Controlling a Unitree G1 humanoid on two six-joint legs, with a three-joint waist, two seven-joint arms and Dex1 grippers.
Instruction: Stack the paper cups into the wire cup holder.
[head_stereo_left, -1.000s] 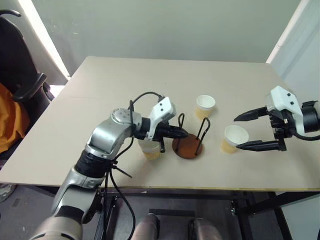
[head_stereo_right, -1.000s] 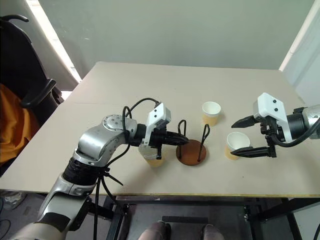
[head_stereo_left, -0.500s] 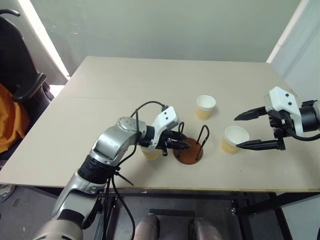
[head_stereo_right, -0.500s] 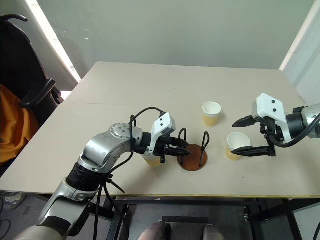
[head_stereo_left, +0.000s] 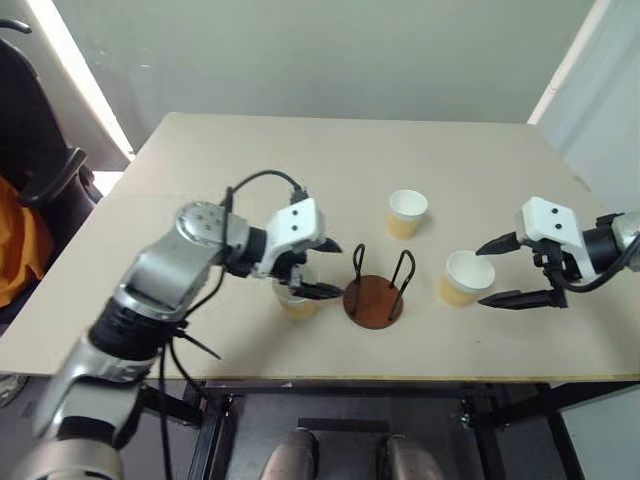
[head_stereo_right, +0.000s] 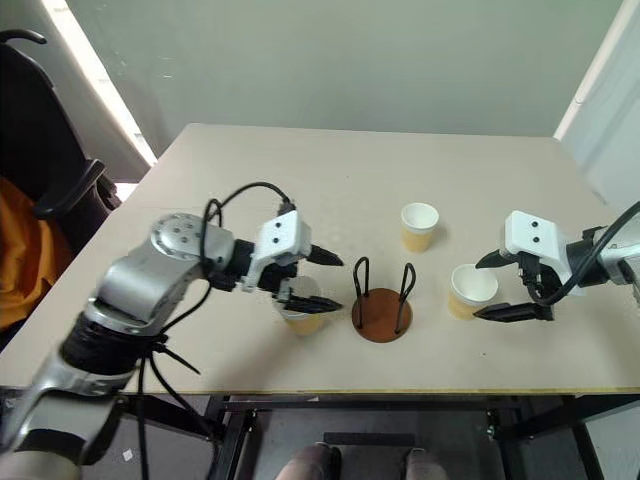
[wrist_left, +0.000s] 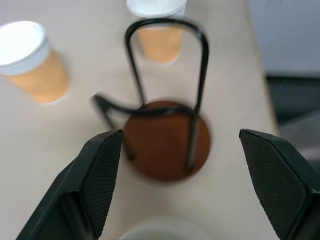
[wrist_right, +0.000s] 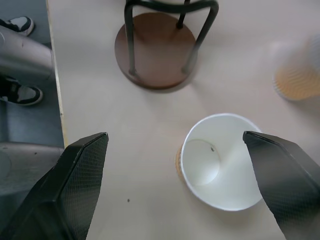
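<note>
The wire cup holder stands empty near the table's front edge, a brown disc with black wire loops. One paper cup stands upright just left of it, under my left gripper, which is open with its fingers spread above and beside the rim, not gripping. A second paper cup stands behind the holder. The third paper cup stands to the holder's right, with my right gripper open and its fingers either side of the cup's right flank; in the right wrist view this cup lies between the fingers.
The pale table has bare surface behind and to the left of the cups. Its front edge runs close below the holder. A dark chair with an orange cloth stands beyond the table's left side.
My left gripper has opened and drawn back to the left, away from the holder, leaving the cup standing under it. The right gripper has sunk a little towards its cup.
</note>
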